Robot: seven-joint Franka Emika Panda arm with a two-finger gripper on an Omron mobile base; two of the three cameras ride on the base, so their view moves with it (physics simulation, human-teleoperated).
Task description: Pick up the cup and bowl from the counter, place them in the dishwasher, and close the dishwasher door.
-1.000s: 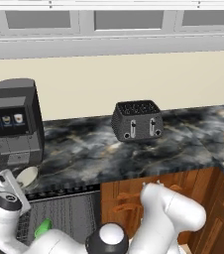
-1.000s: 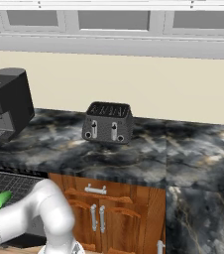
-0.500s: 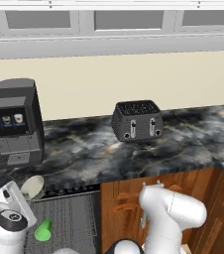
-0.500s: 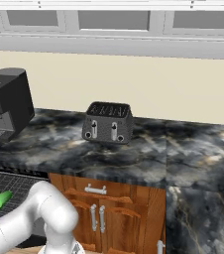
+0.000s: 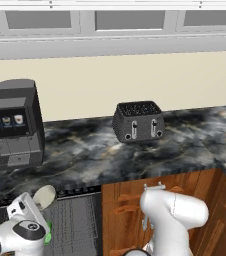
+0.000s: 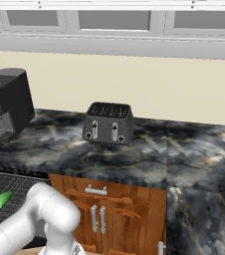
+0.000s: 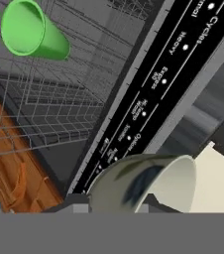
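The white robot arm has swung lower and to the right in the left base view, its wrist now sitting closer to the bottom edge than a second ago. The small off-white round bowl (image 5: 43, 197) carried at the end effector (image 5: 37, 207) has gone down with it, from level with the edge of the dark marbled stone table to a spot over the wire rack of the open dishwasher (image 5: 77, 225). The bright green tapered cup (image 6: 1, 200) lying on that rack is now almost wholly covered by the wrist in the left base view.
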